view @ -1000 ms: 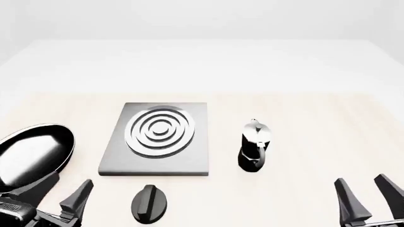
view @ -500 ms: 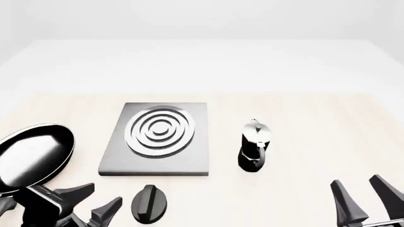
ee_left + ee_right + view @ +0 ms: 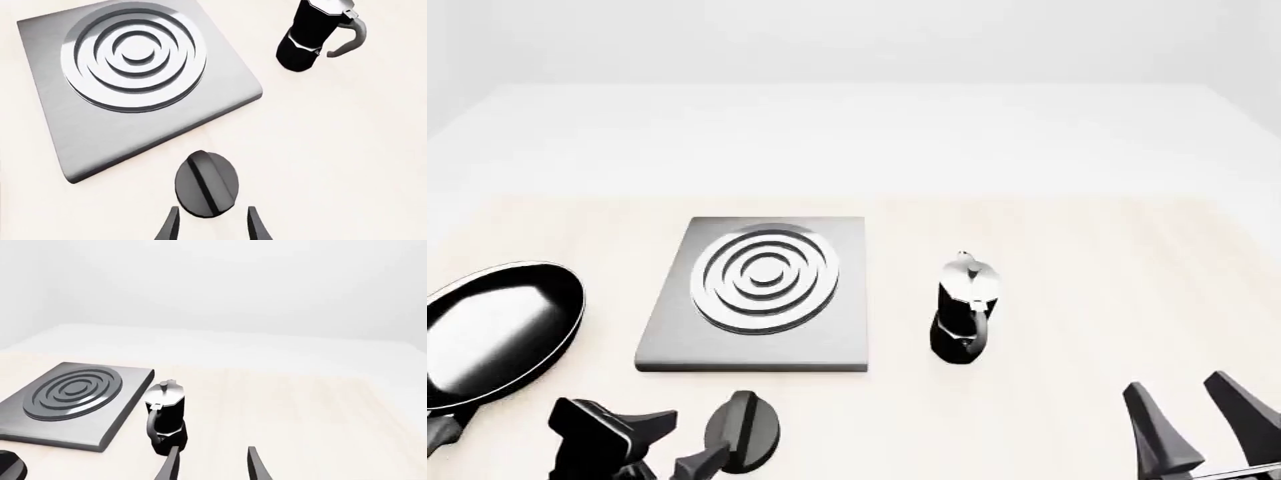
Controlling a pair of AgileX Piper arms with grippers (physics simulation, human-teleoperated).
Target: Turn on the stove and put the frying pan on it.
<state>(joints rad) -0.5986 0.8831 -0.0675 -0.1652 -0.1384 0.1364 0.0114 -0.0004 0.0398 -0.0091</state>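
At the near edge of a pale wooden table point(image 3: 1094, 260), the left gripper point(image 3: 681, 440) hangs just short of a small black round knob with a raised ridge point(image 3: 745, 432), its two dark fingers spread apart and empty. From the left wrist view the knob point(image 3: 206, 184) lies just ahead of the fingertips point(image 3: 169, 227), squarely between them but not yet enclosed. Just beyond the knob sits the stove point(image 3: 694, 330), a flat square grey metal slab with concentric light and dark rings at its middle, nothing resting on it. The frying pan point(image 3: 497, 328), round, shallow, glossy black with a black inside, lies on the table left of the stove and apart from it, its long handle running toward the near left corner. A small black-and-silver moka pot point(image 3: 965, 308) stands upright to the stove's right. The right gripper point(image 3: 1201, 430) waits at the near right, fingers parted, holding nothing.

By all appearances the switching-on step is in hand, with the pan yet to be moved. The next move looks to call for a short advance so the fingers straddle the ridge, a close, then a wrist twist; an off-centre pinch could slip off the ridge.
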